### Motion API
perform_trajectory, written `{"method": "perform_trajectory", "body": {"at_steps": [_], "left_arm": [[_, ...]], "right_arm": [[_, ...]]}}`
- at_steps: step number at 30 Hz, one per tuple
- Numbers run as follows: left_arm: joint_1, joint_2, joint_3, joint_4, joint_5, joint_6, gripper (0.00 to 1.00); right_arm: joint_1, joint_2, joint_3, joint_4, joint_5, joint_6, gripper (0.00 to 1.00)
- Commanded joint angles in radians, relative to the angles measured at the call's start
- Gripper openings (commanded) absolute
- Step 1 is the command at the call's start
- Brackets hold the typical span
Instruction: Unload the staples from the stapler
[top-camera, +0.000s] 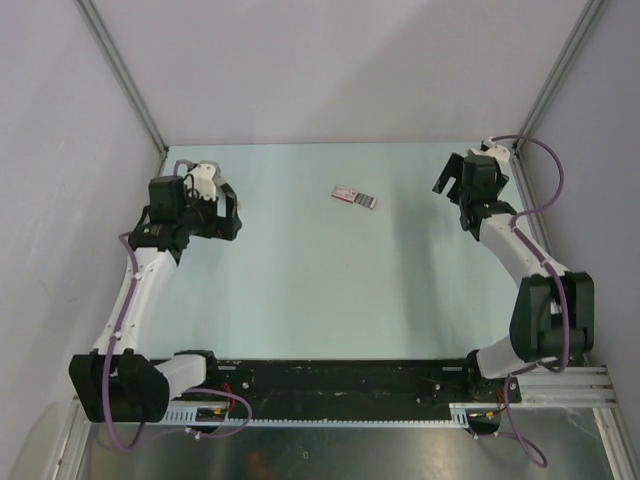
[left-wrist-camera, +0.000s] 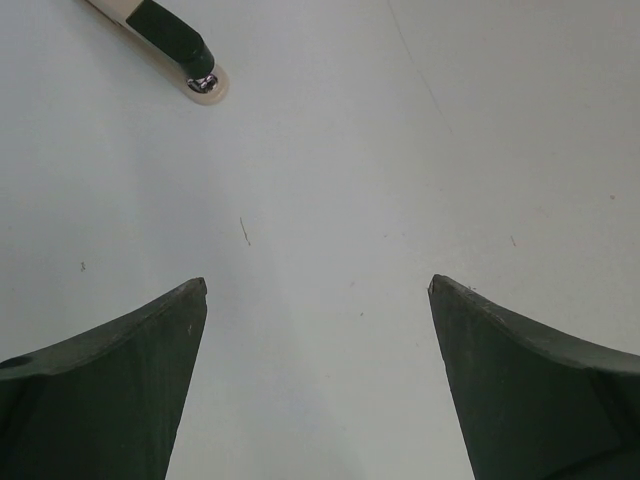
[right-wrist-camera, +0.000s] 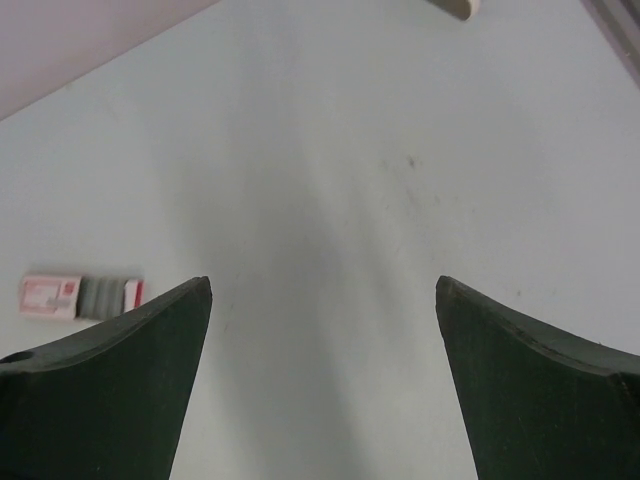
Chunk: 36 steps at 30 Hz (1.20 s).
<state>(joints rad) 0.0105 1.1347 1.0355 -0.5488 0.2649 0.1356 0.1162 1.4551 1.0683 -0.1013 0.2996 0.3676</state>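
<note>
Items counted: one stapler (top-camera: 355, 197), on one table (top-camera: 300, 300). Arms — two: left arm (top-camera: 135, 290), right arm (top-camera: 515, 245). Grippers — two: left gripper (left-wrist-camera: 318, 284), right gripper (right-wrist-camera: 323, 283), two fingers apiece. Purple cables (top-camera: 556, 172): two, one per arm.

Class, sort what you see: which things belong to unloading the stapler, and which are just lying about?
For the job: stapler; left gripper, fingers open; right gripper, fingers open.
Lying about: cream object, cut off at the right wrist view's top edge.
</note>
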Motion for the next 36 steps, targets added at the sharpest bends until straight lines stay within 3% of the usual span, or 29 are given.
{"method": "perform_trajectory", "body": {"at_steps": [1,14,25,36], "left_arm": [[-0.001,0.035,0.052,0.038,0.010,0.031,0.97],[-0.001,0.224,0.121,0.130,0.022,0.065,0.97],[-0.001,0.302,0.143,0.165,0.064,0.045,0.97],[-0.001,0.312,0.140,0.175,0.072,0.032,0.97]], "right_arm": [[-0.048,0.086,0.060,0.176,0.027,-0.038,0.99],[-0.199,0.465,0.249,0.458,-0.005,-0.149,0.96],[-0.260,0.790,0.690,0.257,-0.053,-0.181,0.95],[-0.303,0.976,0.917,0.185,-0.118,-0.147,0.98]]}}
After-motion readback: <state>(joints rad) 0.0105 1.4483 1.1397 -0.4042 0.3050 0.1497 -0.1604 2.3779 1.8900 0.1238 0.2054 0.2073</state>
